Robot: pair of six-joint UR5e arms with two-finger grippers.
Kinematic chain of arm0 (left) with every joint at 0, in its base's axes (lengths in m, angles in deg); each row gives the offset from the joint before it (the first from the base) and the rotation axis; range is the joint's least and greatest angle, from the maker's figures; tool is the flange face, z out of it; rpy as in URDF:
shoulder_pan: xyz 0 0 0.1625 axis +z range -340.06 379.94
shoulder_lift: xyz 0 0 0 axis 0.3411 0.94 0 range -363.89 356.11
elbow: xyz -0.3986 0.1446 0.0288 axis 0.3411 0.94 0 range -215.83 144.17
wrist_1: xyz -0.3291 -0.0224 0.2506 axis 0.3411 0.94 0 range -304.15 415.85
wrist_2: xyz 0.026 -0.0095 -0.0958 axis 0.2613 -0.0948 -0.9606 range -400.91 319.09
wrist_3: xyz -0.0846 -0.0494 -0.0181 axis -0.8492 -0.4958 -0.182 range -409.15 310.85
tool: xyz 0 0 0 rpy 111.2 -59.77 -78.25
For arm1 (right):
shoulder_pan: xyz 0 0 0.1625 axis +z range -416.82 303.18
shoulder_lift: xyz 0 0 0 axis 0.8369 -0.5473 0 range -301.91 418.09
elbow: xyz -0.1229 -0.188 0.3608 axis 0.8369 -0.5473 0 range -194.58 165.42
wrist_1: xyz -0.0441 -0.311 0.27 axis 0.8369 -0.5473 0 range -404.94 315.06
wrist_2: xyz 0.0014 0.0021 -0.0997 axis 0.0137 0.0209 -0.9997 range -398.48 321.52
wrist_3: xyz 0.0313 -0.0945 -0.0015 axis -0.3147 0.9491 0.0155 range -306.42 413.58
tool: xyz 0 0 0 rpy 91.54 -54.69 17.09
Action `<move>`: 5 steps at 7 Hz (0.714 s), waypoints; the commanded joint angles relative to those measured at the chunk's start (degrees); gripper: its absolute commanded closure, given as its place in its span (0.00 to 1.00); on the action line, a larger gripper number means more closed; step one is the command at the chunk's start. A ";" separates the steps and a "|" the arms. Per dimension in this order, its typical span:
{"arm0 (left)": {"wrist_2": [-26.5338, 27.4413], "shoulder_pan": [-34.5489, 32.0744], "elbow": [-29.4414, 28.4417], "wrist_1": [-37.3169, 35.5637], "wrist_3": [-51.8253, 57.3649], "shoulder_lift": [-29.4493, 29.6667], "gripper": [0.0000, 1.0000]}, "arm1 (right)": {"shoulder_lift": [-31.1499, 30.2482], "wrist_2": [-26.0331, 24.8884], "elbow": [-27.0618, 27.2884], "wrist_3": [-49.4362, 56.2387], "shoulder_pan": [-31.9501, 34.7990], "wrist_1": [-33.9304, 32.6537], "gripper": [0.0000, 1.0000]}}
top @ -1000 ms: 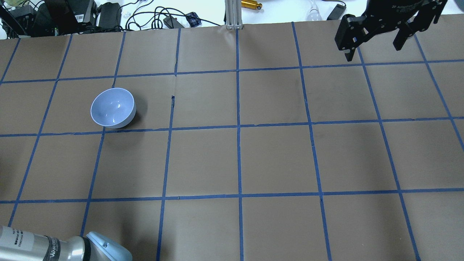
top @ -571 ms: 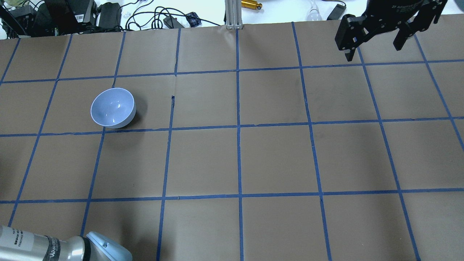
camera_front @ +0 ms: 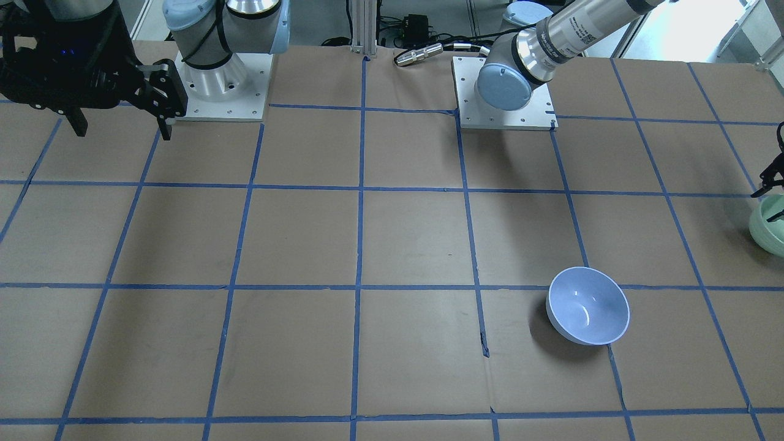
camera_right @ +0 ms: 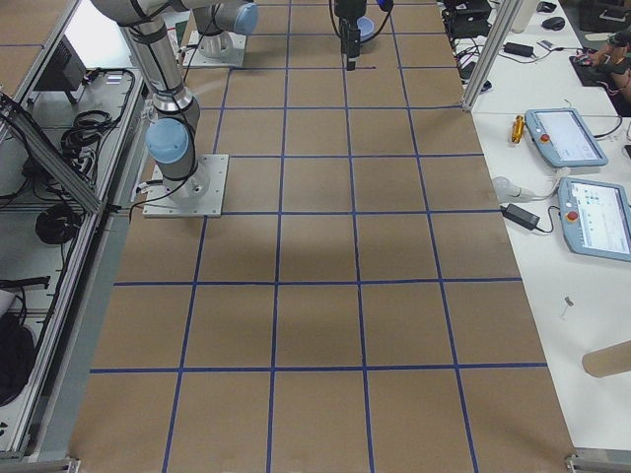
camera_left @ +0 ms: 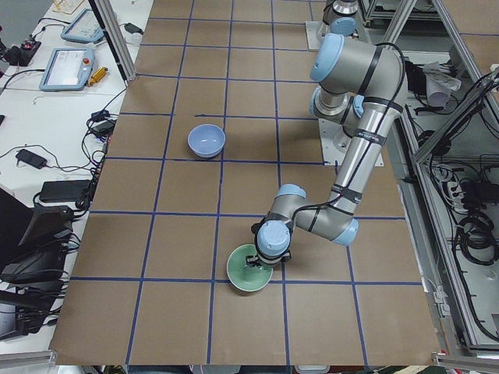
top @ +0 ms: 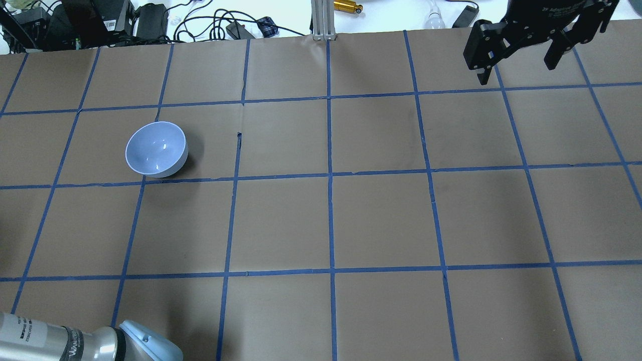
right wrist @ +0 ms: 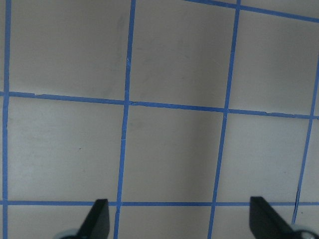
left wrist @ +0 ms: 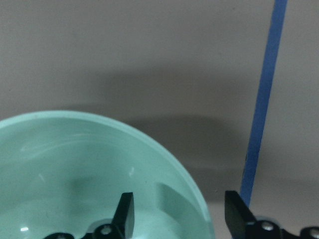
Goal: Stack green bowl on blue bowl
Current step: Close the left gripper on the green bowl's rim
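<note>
The green bowl (camera_front: pixel 768 229) stands upright at the table's end on my left side, cut by the front view's right edge; it also shows in the exterior left view (camera_left: pixel 249 270). My left gripper (left wrist: pixel 179 194) is open and straddles its rim, one finger (left wrist: pixel 125 211) inside the bowl and the other outside. The blue bowl (top: pixel 156 149) stands upright and empty on the table, also in the front view (camera_front: pixel 588 305), well apart from the green bowl. My right gripper (top: pixel 516 69) is open and empty, raised over the far right of the table.
Cables and power bricks (top: pixel 200 25) and an aluminium post (top: pixel 323 20) line the far table edge. My left arm's elbow (top: pixel 100 343) lies at the near left corner. The arm base plates (camera_front: pixel 505 92) stand on the table's robot side.
</note>
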 commanded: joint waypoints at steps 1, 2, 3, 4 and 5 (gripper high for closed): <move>-0.01 0.00 0.97 -0.08 -0.07 -0.56 0.55 | 0.00 0.03 0.00 0.00 0.00 0.00 0.00; -0.01 -0.09 1.33 -0.08 0.02 -1.26 0.81 | 0.00 0.03 0.00 0.00 0.00 0.00 0.00; 0.08 0.00 1.42 -0.08 0.02 -1.27 0.92 | 0.00 -0.06 0.00 0.00 0.00 0.00 0.00; 0.08 0.00 1.33 -0.08 0.02 -1.44 0.99 | 0.00 0.03 0.00 0.00 0.00 0.00 0.00; 0.08 0.00 1.42 -0.08 0.02 -1.45 1.00 | 0.00 -0.06 0.00 0.00 0.00 0.00 0.00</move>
